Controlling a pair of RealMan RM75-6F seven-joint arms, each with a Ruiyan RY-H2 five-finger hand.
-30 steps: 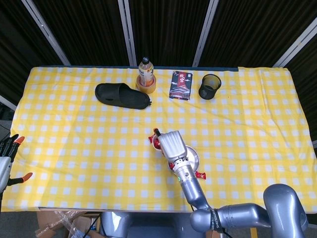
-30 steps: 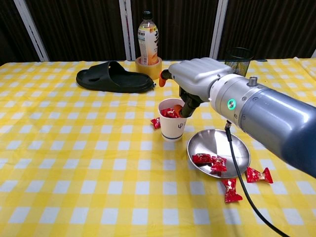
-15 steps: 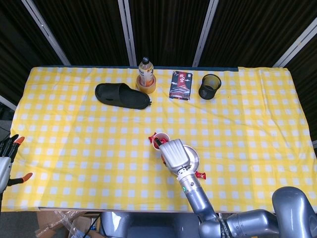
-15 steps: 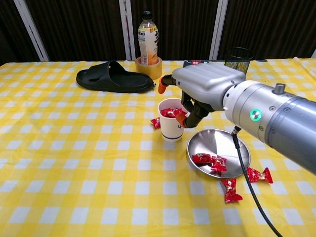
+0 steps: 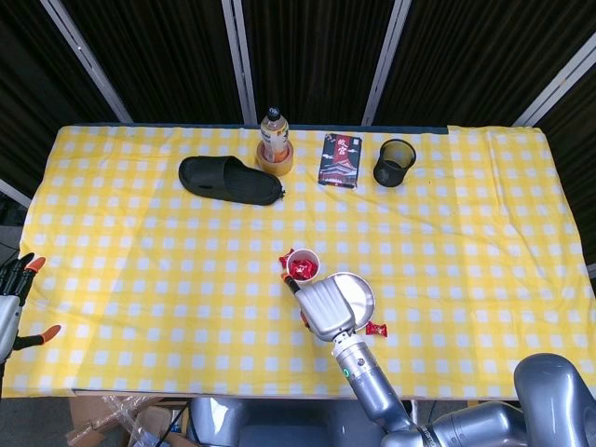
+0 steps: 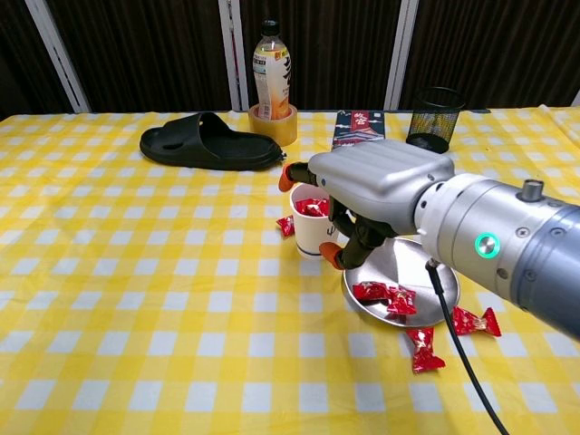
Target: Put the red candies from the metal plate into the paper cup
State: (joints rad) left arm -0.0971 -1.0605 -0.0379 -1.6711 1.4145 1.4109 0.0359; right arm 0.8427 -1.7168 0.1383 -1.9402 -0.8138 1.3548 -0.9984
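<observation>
Where the yellow checked worktop (image 6: 136,299) carries the task's things, the paper cup (image 6: 312,231) is seen standing upright with its mouth facing up, red candies (image 6: 311,207) heaped at its rim. The metal plate (image 6: 412,266) lies flat just to the right of the cup and nearer the robot, and two red candies on the plate (image 6: 385,294) are set side by side on its near part, their long axes running roughly left to right. One wrapped candy (image 6: 286,226) lies on the cloth against the cup's left side; two more loose candies (image 6: 422,349) and (image 6: 477,321) lie off the plate's near right edge.

The right hand (image 6: 362,195) is held low over the plate's left edge, palm down, its back towards the chest camera, the forearm running off to the lower right. Its orange-tipped fingers (image 6: 332,256) are spread apart, one at the cup's left rim, the other in front of its lower right side; whether anything is pinched beneath them cannot be told, as the palm hides it. In the head view the same hand (image 5: 321,307) covers the plate's left portion.

The left hand (image 5: 13,293) is seen only at the far left edge of the head view, off the worktop, fingers spread and holding nothing.

At the far side a black slipper (image 6: 208,142), a bottle (image 6: 271,71), a dark box (image 6: 357,129) and a mesh cup (image 6: 433,118) are lined up.
</observation>
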